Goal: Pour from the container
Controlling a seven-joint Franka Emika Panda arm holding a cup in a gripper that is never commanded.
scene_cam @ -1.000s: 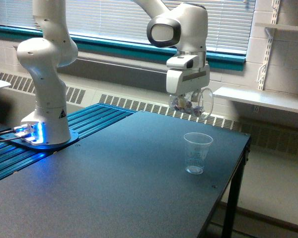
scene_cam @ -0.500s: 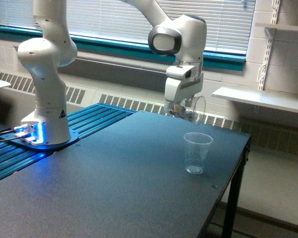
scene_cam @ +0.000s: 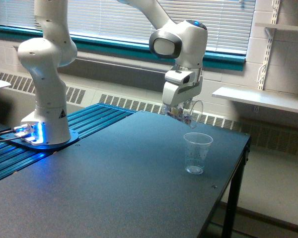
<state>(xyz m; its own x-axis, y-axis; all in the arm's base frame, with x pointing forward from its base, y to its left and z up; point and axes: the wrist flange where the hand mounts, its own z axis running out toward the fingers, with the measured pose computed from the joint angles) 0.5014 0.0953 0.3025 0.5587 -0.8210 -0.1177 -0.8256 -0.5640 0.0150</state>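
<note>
Dark table (scene_cam: 114,188): end effector (scene_cam: 181,110) tilts container (scene_cam: 189,113) (above ribbed cup (scene_cam: 197,153)).

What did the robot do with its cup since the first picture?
The tool swung toward the exterior view's left and turned, so the held cup now shows a narrower rim and looks more tipped. It kept its grip on the cup, with small pieces still inside. The ribbed cup on the table did not move, and nothing visible has landed in it.
</note>
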